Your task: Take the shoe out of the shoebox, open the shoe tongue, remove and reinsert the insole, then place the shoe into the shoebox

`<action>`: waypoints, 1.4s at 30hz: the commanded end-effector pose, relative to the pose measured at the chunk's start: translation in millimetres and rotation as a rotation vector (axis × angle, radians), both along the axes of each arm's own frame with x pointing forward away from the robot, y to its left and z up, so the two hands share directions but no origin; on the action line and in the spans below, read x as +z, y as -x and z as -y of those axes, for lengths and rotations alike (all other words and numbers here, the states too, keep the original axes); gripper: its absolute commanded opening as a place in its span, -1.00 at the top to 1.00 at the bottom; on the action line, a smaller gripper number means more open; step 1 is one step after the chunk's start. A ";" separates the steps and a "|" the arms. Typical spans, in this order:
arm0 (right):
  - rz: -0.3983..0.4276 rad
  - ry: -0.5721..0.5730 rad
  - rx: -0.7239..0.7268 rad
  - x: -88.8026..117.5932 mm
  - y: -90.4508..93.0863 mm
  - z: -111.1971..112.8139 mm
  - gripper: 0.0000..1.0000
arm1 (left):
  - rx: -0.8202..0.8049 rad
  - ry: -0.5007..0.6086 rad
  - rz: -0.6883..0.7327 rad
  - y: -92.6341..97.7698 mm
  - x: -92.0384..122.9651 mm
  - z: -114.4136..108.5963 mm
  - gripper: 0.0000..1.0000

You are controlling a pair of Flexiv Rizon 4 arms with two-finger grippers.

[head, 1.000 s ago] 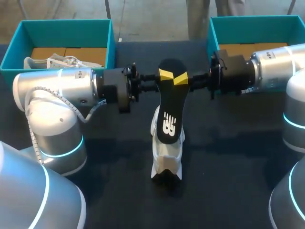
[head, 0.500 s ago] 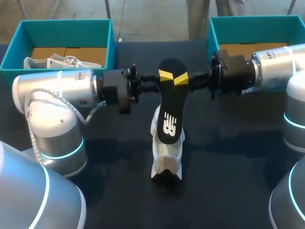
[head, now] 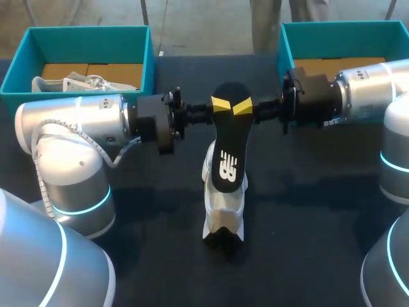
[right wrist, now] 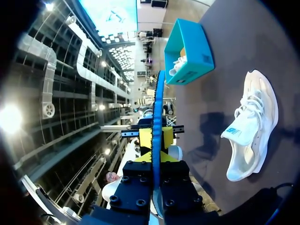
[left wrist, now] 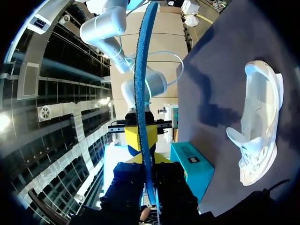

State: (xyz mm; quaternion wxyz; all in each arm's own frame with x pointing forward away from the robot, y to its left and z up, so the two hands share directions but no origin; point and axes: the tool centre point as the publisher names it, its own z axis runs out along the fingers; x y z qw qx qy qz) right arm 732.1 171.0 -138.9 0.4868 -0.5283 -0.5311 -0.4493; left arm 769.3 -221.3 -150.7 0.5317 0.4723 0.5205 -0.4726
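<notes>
- Now we hold the insole [head: 227, 150] aloft above the shoe [head: 223, 219], which lies on the worktop [head: 319, 211]
- Our left end effector [head: 221, 102] and right end effector [head: 242, 107] both pinch its opposite edges
- It looks thin, light and probably floppy, so edge grips suit it

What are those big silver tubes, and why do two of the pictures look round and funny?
The tubes are two robot arms, a left arm and a right arm. The head view looks down from a camera above the table. The round pictures come from small cameras on each arm's wrist, looking along its fingers. On the table lies a white shoe. At the back stand a left shoebox, with another shoe inside, and a right shoebox. The left gripper and right gripper both pinch a black insole above the white shoe. The wrist cameras see it edge-on, as a thin blue strip.
</notes>
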 end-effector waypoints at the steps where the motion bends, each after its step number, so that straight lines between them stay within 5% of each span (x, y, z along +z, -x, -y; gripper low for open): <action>1: 0.000 0.000 0.002 -0.4 -2.1 -2.5 1.00 | -0.001 0.000 0.001 0.3 -1.9 1.9 0.84; 14: 0.000 0.000 0.002 -0.4 -2.1 -2.5 1.00 | -0.001 0.000 0.001 0.3 -1.9 1.9 0.84; 15: 0.073 0.016 -0.007 -6.3 -0.4 13.5 -1.00 | -0.068 0.003 -0.090 5.9 -9.3 -4.2 1.00; 27: 0.085 0.015 -0.022 -8.4 -2.3 22.2 -1.00 | -0.056 -0.016 -0.081 6.8 -8.6 -6.8 1.00; 42: 0.328 0.179 0.021 -9.4 -2.5 44.8 -1.00 | -0.137 -0.036 -0.335 30.8 -14.2 -13.8 1.00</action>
